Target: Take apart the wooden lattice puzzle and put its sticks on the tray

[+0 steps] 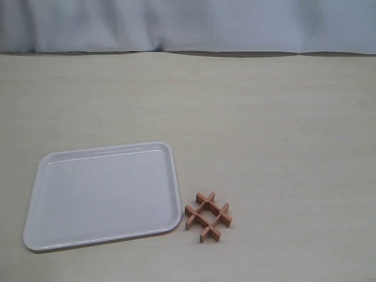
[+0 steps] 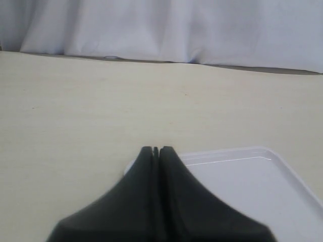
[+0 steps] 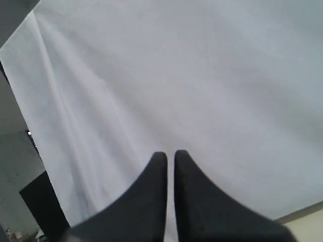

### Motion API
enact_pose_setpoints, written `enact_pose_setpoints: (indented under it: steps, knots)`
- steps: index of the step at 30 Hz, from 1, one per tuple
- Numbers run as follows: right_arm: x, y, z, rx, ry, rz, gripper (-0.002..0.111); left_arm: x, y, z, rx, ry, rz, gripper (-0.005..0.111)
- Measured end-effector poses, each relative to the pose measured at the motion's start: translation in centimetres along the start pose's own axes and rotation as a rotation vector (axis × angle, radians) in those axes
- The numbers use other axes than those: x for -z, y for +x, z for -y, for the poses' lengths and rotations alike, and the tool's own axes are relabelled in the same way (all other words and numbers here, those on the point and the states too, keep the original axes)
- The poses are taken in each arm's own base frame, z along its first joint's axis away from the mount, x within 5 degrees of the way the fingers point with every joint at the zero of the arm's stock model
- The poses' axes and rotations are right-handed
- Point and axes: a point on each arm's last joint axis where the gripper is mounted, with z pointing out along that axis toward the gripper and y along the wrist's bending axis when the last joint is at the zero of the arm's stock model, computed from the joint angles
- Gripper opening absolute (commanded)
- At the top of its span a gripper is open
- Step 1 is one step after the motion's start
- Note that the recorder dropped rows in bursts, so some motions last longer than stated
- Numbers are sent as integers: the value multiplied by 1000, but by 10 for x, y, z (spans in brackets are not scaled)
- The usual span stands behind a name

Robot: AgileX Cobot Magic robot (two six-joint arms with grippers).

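Wooden lattice puzzle (image 1: 208,217) is recorded fully assembled, its four sticks interlocked in a hash shape. It is laid flat on the pale table (image 1: 282,117), just beside the near right corner of the white tray (image 1: 106,197) and apart from its rim.

Left gripper (image 2: 156,149): fingers are pressed together on nothing, held back from the tray.

Right gripper (image 3: 166,154): fingers are drawn nearly together with a thin slit between them, nothing grasped. It is pointed at the white cloth backdrop (image 3: 202,75).
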Motion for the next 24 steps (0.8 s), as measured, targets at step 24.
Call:
enact_pose_setpoints:
  steps: [24]
  knots:
    - [-154, 103, -27, 842, 12, -1483, 4, 0, 0, 0, 0, 0, 0, 0]
